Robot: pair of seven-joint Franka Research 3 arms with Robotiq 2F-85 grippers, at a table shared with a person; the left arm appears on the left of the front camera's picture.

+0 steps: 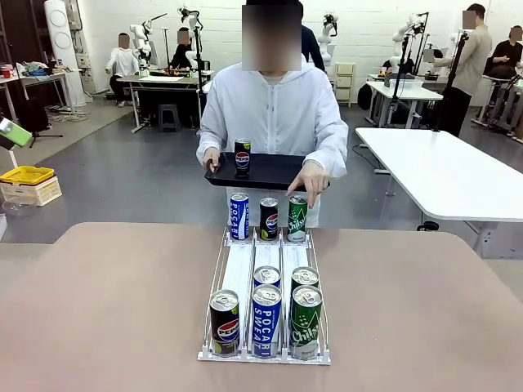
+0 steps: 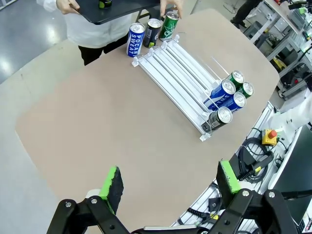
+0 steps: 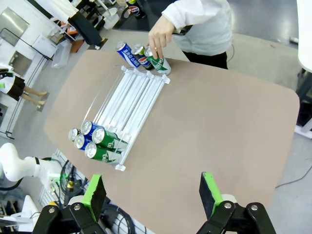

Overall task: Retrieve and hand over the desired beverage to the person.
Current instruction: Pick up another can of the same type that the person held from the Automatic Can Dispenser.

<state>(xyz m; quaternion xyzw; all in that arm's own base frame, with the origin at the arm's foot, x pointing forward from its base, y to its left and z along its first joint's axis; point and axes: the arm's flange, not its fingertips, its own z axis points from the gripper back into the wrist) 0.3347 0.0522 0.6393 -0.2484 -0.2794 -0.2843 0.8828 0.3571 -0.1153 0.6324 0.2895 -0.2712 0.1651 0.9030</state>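
A white sloped can rack (image 1: 265, 260) lies mid-table. At its near end stand a Pepsi can (image 1: 224, 322), two Pocari Sweat cans (image 1: 266, 318) and two green cans (image 1: 306, 321). At the far end stand a Pocari can (image 1: 239, 216), a Pepsi can (image 1: 269, 218) and a green can (image 1: 297, 217). The person (image 1: 278, 114) holds a black tray (image 1: 270, 173) carrying a Pepsi can (image 1: 243, 157); their other hand (image 1: 310, 181) rests on the far green can (image 3: 158, 63). My left gripper (image 2: 170, 183) and right gripper (image 3: 152, 194) hover open, high above the table's near edge, holding nothing.
Bare brown tabletop (image 1: 106, 310) lies on both sides of the rack. A white table (image 1: 449, 171) stands to the right behind, and a yellow bin (image 1: 26, 175) sits on a wooden box at left. A red stop button (image 2: 271, 134) and cables lie below the near edge.
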